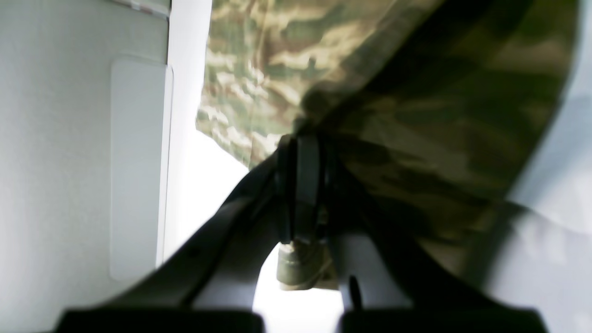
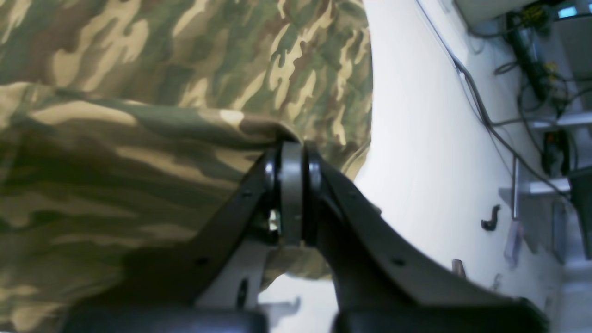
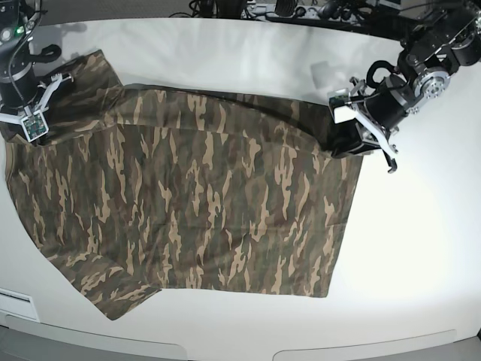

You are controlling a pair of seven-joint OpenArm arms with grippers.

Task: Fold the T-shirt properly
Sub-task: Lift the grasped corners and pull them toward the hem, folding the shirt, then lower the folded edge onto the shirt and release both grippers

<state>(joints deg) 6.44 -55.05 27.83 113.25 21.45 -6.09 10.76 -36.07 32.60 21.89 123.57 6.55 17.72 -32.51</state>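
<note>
T-shirt (image 3: 195, 203): one garment only, camouflage print, spread over a white table (image 3: 406, 241), far edge lifted and drawn toward the middle in a long fold. Two grippers in all. Left gripper (image 1: 300, 152): jaws pressed together on a pinch of T-shirt hem, a small tuft of cloth poking out below the pads. Right gripper (image 2: 291, 152): jaws likewise clamped on a gathered T-shirt edge, at the opposite end of the fold. One sleeve flat at the near corner. Several cables (image 2: 481, 111) beyond the table edge.
</note>
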